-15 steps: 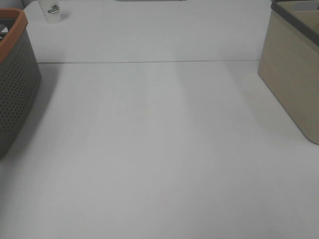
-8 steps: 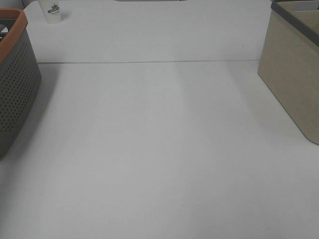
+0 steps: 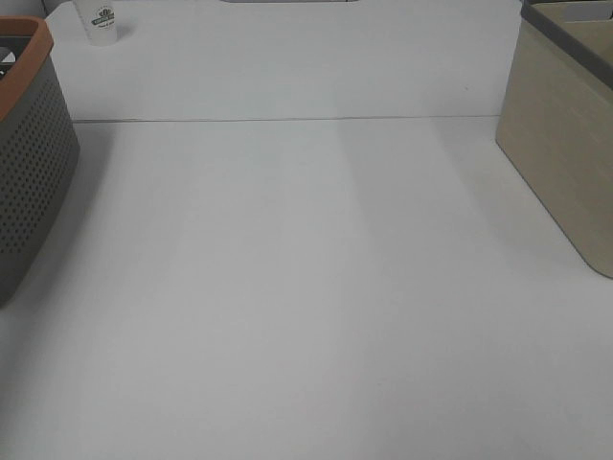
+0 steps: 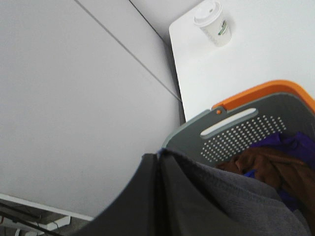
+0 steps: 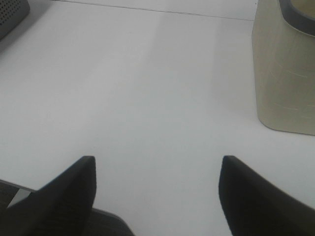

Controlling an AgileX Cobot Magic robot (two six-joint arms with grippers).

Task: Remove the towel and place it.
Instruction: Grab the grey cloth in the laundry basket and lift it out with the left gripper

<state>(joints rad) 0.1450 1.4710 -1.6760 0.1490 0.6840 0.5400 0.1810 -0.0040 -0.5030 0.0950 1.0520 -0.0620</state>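
In the left wrist view my left gripper (image 4: 158, 156) has its dark fingers pressed together on the towel (image 4: 231, 194), a dark charcoal cloth that drapes from them over the grey basket (image 4: 236, 132). The basket has an orange rim and holds brown and purple clothes (image 4: 275, 160). My right gripper (image 5: 157, 169) is open and empty, well above the bare white table (image 5: 147, 88). Neither gripper nor the towel shows in the exterior high view.
The grey perforated basket (image 3: 34, 163) stands at the table's left edge. A beige basket (image 3: 560, 144) stands at the right and also shows in the right wrist view (image 5: 283, 73). A white paper cup (image 3: 101, 21) stands at the far left, also in the left wrist view (image 4: 212, 22).
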